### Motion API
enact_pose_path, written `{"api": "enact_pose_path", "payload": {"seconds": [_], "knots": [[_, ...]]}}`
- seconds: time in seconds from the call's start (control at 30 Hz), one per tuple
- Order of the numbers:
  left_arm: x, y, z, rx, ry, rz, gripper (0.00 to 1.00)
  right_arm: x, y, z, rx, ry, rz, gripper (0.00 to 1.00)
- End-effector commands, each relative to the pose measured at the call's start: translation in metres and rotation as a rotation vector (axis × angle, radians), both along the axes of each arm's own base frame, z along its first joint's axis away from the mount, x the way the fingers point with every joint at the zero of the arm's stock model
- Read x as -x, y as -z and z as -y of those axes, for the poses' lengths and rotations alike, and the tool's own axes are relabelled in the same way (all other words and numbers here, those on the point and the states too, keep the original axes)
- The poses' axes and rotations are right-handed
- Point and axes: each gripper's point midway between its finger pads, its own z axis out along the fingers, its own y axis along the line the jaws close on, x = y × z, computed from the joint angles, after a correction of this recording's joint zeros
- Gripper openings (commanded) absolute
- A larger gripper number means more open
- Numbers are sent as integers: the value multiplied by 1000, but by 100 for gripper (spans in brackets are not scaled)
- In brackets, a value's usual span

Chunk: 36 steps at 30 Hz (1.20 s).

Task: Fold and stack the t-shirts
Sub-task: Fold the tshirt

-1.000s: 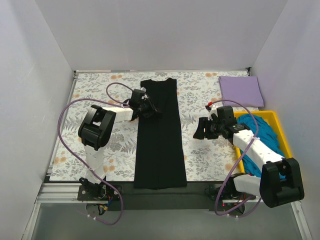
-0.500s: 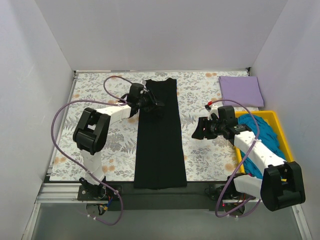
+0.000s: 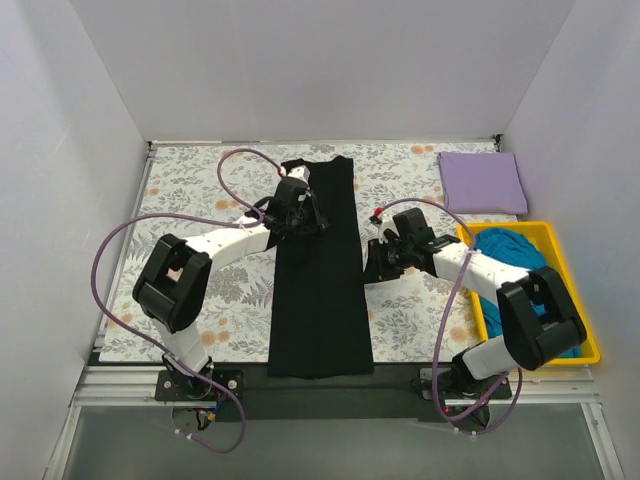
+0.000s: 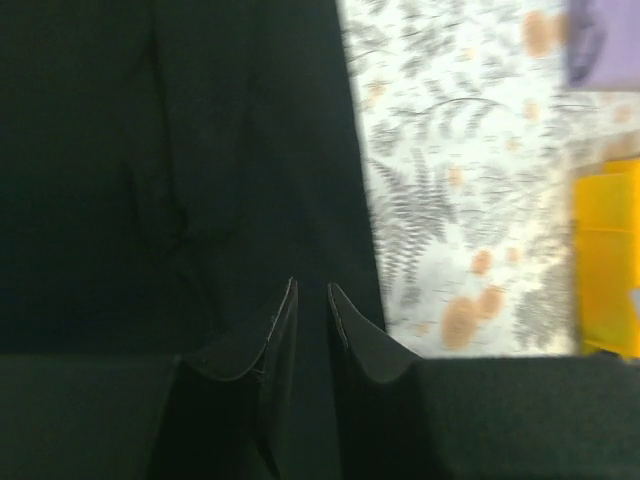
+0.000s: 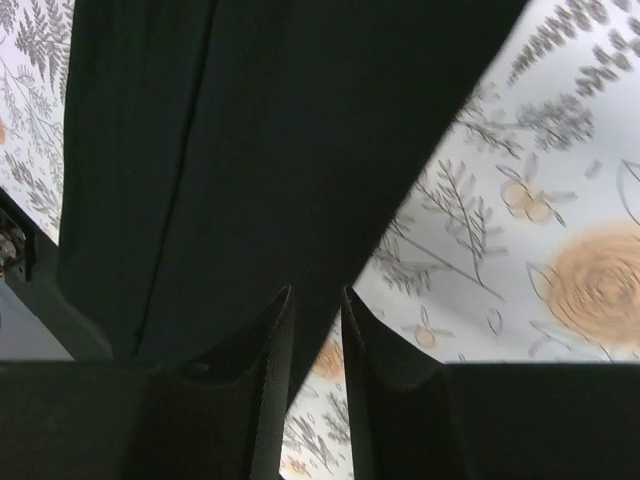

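A black t-shirt [image 3: 320, 300] lies folded into a long narrow strip down the middle of the floral cloth. My left gripper [image 3: 305, 218] hovers low over its upper left part. In the left wrist view the left gripper [image 4: 312, 290] has its jaws a narrow slit apart over black cloth [image 4: 200, 150]; black on black hides any pinch. My right gripper [image 3: 372, 268] is at the strip's right edge. Its wrist view shows the right gripper [image 5: 316, 295] narrowly open, the shirt's edge [image 5: 280, 120] running between the tips. A folded lavender t-shirt [image 3: 482, 182] lies at the back right.
A yellow tray [image 3: 545, 232] at the right holds a crumpled teal t-shirt [image 3: 505, 250]. The grey-and-orange floral cloth [image 3: 200, 180] covers the table, with white walls on three sides. Purple cables loop from both arms over the cloth.
The right arm has swung left from beside the tray to the black shirt's right edge, its jaws narrowing. The left gripper has risen, still over the shirt's upper part.
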Motion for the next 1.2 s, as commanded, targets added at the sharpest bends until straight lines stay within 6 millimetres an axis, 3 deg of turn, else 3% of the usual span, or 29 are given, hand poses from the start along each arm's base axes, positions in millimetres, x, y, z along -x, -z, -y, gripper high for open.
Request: {"api": "enact_pose_path", "payload": {"seconds": [0.0,0.13,0.27,0.3,0.37,0.4,0.43,0.53,0.57,0.63,0.73,0.87,0.93,0.97,1.0,1.07,1.1,1.13,1.17], "knots": [[-8,34,-29,-158,-75,-25,17,-23,-10,-27,-44,-23,51,29],[-19,65,-31,-219,-106,-64,15,-38,2,-39,-31,-39,36,27],[-33,84,-22,-239,-106,-88,14,-56,29,-41,30,-31,11,27],[-34,99,-23,-262,-105,-115,14,-59,33,-42,39,-33,8,27],[-49,94,-16,-246,-109,-106,14,-70,44,-42,60,-25,-4,29],[-51,108,-17,-266,-107,-133,14,-75,47,-42,66,-21,-2,29],[-64,98,-11,-252,-110,-107,14,-81,50,-39,70,-8,-3,30],[-79,112,-11,-273,-124,-126,14,-99,57,-35,91,18,2,31],[-93,101,-7,-252,-134,-102,14,-106,60,-32,96,31,1,32],[-102,102,-8,-252,-148,-104,15,-120,51,-34,83,30,29,34],[-116,76,-9,-238,-179,-58,19,-125,30,-35,86,22,54,37],[-110,32,-16,-203,-204,-6,31,-108,0,-18,131,48,64,43],[-96,5,-26,-191,-226,14,38,-89,-1,-11,153,56,45,47],[-90,-2,-31,-190,-234,19,44,-84,-15,-8,154,68,75,48],[-81,-26,-37,-171,-247,39,47,-73,-15,-3,175,78,53,49],[-58,-24,-52,-202,-261,10,55,-48,-17,-2,202,63,58,50],[-44,-42,-59,-198,-260,22,58,-37,-16,-3,209,53,48,50],[-26,-27,-69,-234,-254,-16,62,-23,-16,-11,211,13,47,50],[-14,-29,-74,-248,-254,-23,64,-12,-15,-13,219,-4,50,50]]}}
